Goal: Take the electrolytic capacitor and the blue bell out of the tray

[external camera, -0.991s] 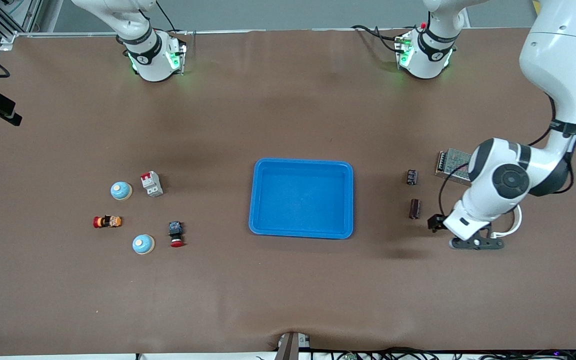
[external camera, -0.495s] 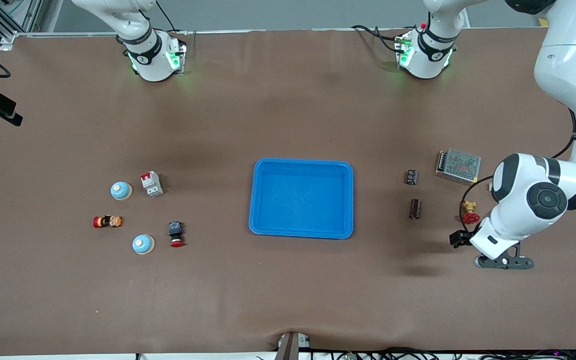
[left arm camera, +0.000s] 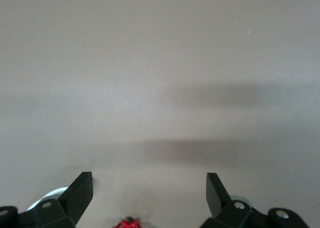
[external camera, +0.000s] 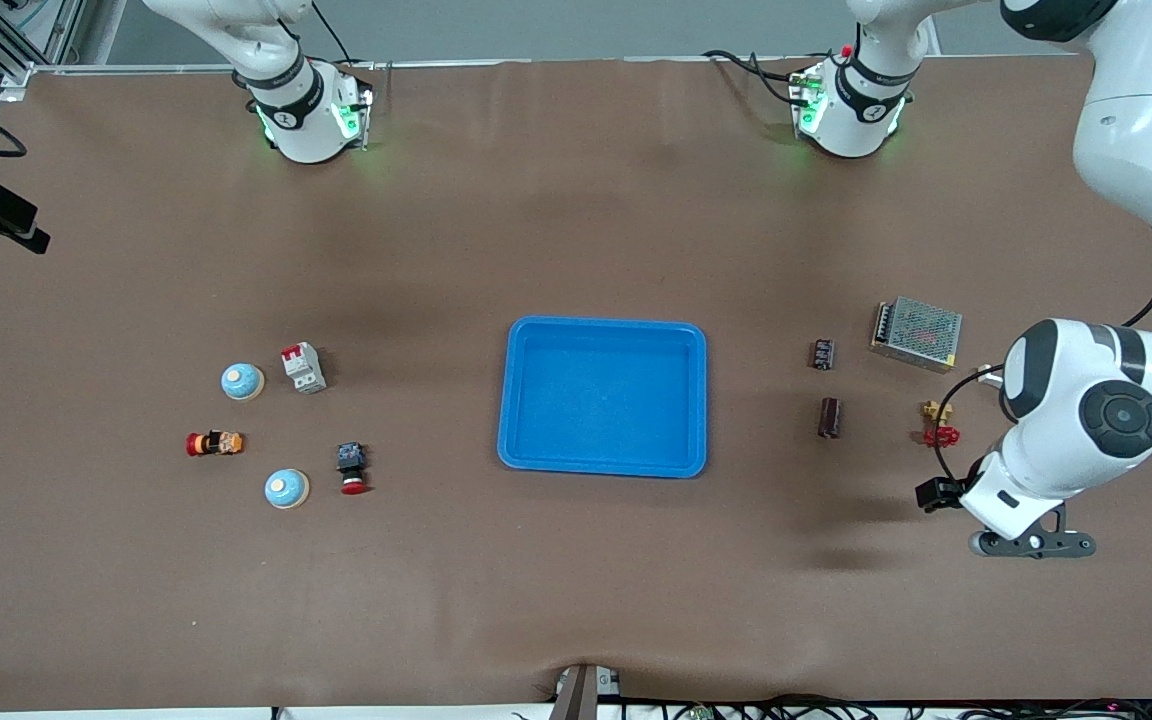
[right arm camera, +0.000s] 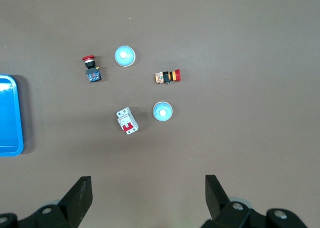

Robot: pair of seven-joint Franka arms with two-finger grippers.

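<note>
- Front view: the tray (external camera: 604,396) is seen lying at the middle of the surface (external camera: 576,580), and nothing is observed inside it.
- Two dark electrolytic capacitors (external camera: 823,354) (external camera: 830,417) are found on the surface beside the tray, toward the left arm's end, apart from its rim.
- Two blue bells (external camera: 242,381) (external camera: 286,488) are found on the surface well apart from the tray, toward the right arm's end.
- The removal is therefore judged complete as far as can be seen; no task item is left in the tray.
- Among the bells, a small circuit breaker (external camera: 303,367), a red-and-yellow push button (external camera: 214,443) and a red-capped switch (external camera: 352,468) are noted.
- Near the capacitors, a meshed power supply (external camera: 917,333) and a small red-handled valve (external camera: 938,424) are noted.
- The left end effector (left arm camera: 149,188) is held released and empty over bare surface at the left arm's end.
- The right end effector (right arm camera: 148,190) is held released and empty, high over the bells; its arm is judged to be waiting.
</note>
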